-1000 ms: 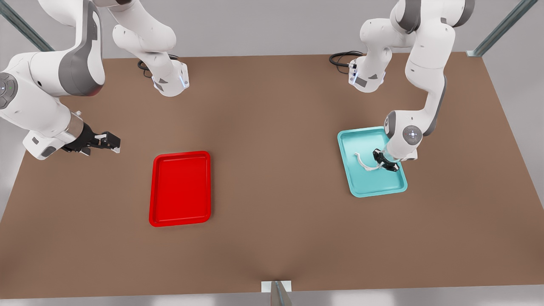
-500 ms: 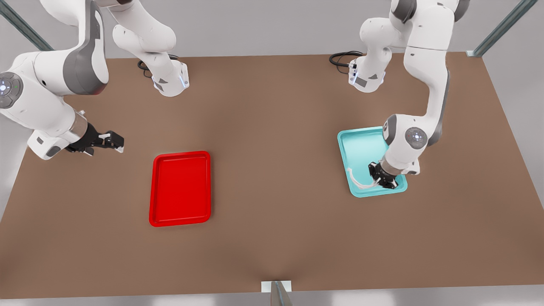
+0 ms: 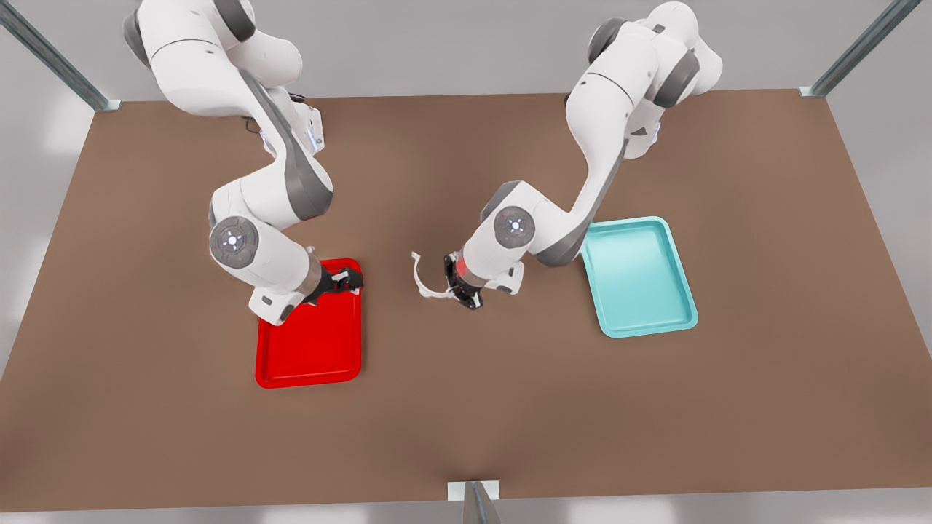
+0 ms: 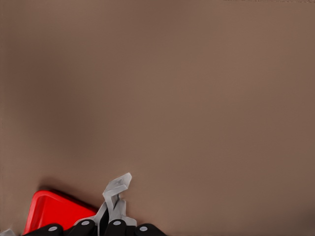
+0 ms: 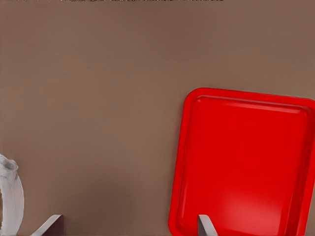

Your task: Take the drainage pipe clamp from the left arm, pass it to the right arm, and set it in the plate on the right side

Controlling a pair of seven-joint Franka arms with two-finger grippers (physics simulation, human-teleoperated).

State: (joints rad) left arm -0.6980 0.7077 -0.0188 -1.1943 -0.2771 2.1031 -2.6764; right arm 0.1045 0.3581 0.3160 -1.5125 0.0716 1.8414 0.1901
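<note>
Brown desk [image 3: 466, 407]. Left gripper [image 3: 457, 291], desk centre: jaws holding drainage pipe clamp [image 3: 422, 280]. Right gripper [image 3: 348, 282], over plate's [image 3: 309, 364] far right corner: jaws wide.

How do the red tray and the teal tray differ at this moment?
The red tray has the open right gripper over its far corner; the teal tray has nothing over it. The left gripper, holding the clamp, hangs between them. Both trays are shallow, rounded rectangles with nothing inside.

Left gripper [image 3: 457, 292] clamped, right gripper [image 3: 349, 280] spread.
</note>
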